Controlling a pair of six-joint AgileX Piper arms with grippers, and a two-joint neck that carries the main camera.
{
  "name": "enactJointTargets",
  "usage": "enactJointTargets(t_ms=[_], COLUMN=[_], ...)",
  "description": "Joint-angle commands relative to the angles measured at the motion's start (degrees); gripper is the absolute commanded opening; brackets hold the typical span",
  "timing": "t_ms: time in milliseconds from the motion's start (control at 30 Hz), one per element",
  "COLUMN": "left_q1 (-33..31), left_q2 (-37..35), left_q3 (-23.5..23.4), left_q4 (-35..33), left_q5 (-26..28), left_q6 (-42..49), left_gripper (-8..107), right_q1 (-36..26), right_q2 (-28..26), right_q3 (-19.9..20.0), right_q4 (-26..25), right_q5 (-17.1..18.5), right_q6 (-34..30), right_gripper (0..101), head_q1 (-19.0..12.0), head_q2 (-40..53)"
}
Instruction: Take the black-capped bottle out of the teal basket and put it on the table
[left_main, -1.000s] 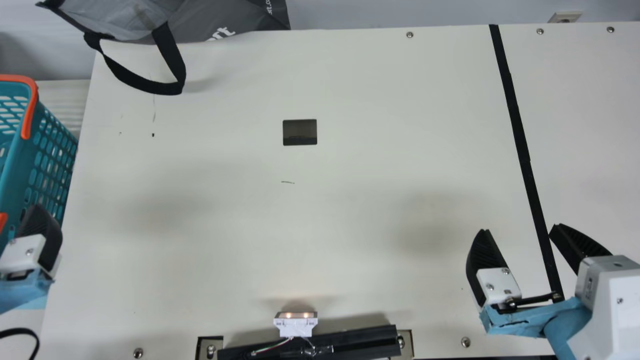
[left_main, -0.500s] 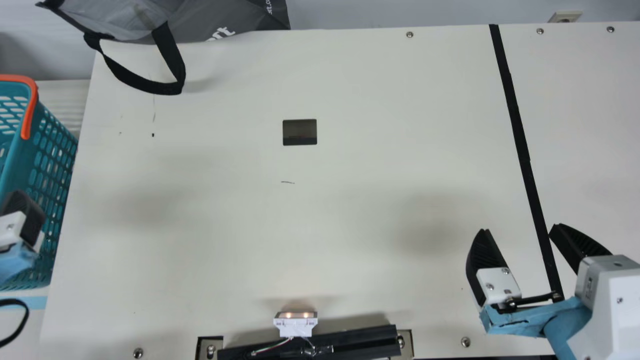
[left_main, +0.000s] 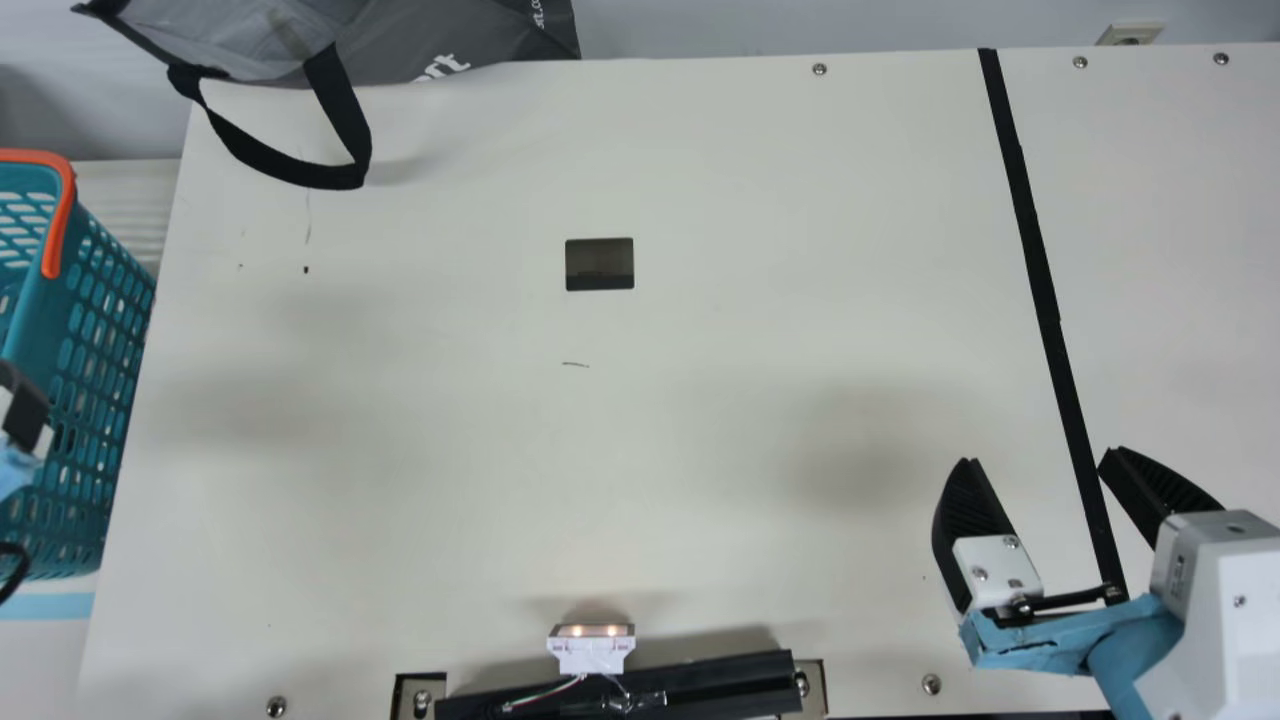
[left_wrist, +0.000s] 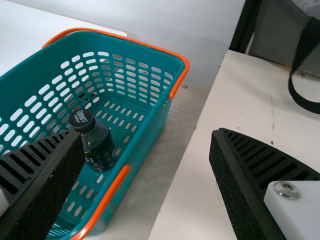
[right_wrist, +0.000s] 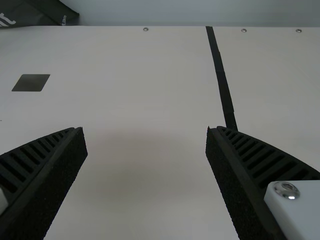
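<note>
In the main view, part of my left gripper (left_main: 22, 408) shows at the left edge, over the side of the teal basket (left_main: 95, 340). The left wrist view has my left gripper (left_wrist: 147, 135) open above the basket (left_wrist: 145, 145), with nothing between its fingers. Inside the basket stands the black-capped bottle (left_wrist: 97, 147), dark and clear-shouldered, partly behind one finger. My right gripper (left_main: 1038, 460) is open at the right front of the table in the main view; the right wrist view also shows the right gripper (right_wrist: 146, 130) with a wide empty gap.
A grey bag (left_main: 440, 40) with a black strap lies at the back left, the strap reaching onto the table (left_main: 700, 400). Black tape (left_main: 1035, 250) crosses the right side. A black bar (left_main: 700, 685) with a small lit device is at the front edge. Orange handles line the basket.
My left gripper has moved left and slightly toward the back in the main view, over the basket and partly out of the picture. The right arm has kept still.
</note>
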Motion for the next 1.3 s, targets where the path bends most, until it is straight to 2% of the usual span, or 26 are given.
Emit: enactJointTargets(t_ms=[0,233,1267], left_q1=[1.58,5.90,24.15], left_q2=[1.51,6.33,27.31], left_q3=[-0.30,-2.16,-10.76], left_q4=[-1.55,-6.77,-31.38], left_q5=[-0.77,-2.64,-3.12], left_q6=[1.56,7.24,38.43], left_gripper=[107,107,107], right_q1=[0.00,0.00,0.00], right_q2=[0.00,0.00,0.00], right_q3=[0.00,0.00,0.00], right_q4=[0.00,0.00,0.07], right_q5=[0.00,0.00,-0.04], right_q6=[0.00,0.00,0.00], right_gripper=[91,91,91], head_q1=[-0.21,-0.21,-0.21], head_q2=[0.47,0.47,0.47])
